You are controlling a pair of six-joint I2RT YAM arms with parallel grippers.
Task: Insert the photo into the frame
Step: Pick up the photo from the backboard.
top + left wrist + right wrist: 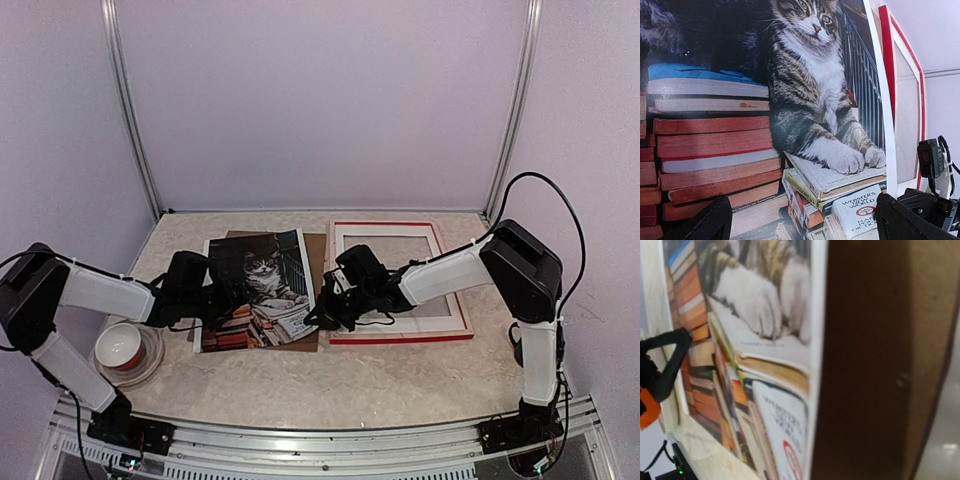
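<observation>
Logging the left claw [205,300]: fingers spread wide, gripping nothing, poised at the left edge of the photo [262,285]. Right claw [318,315]: sitting at the photo's lower right corner. I am seeing one finger only, so I cannot tell its spread or hold. Photo: lying over the brown backing board [318,250], just left of the frame [400,338] on the table [400,385]. Step, as I am judging it: picking up the print. The next move is calling for a firm edge grip, then a carry rightward.
</observation>
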